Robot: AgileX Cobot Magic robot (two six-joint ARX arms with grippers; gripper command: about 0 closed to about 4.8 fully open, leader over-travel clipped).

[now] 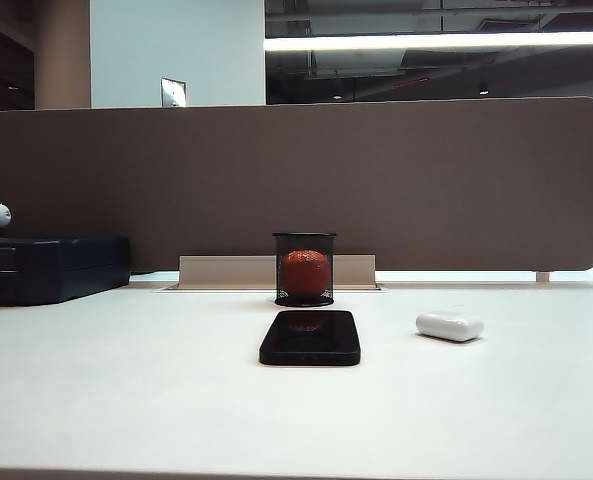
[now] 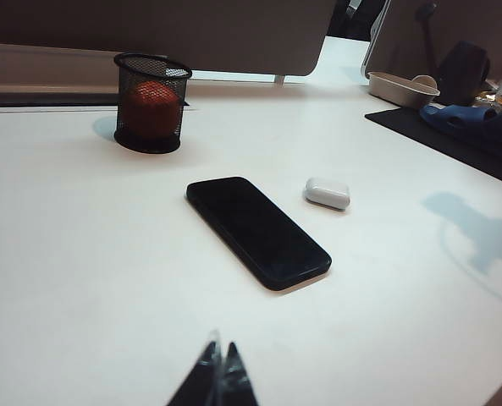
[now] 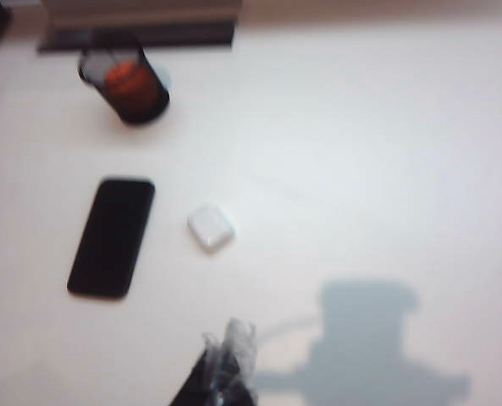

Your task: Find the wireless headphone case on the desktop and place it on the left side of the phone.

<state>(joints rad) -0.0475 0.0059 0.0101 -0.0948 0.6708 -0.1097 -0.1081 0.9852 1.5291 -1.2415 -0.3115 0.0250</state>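
In front of the right hand (image 3: pixel 225 372), which was pinched shut and held nothing, the wireless headphone case (image 3: pixel 211 227) lay flat on the white surface (image 3: pixel 361 152), just beside the phone's (image 3: pixel 112 237) right side, its long side running sideways. The left hand (image 2: pixel 219 368) hung back, tips together, empty.

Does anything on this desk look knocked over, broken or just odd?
Nothing stands out. The phone lies flat, the wireless headphone case sits closed to its right, and the mesh cup stands upright with its orange ball inside. Both the left gripper and right gripper are shut, holding nothing.
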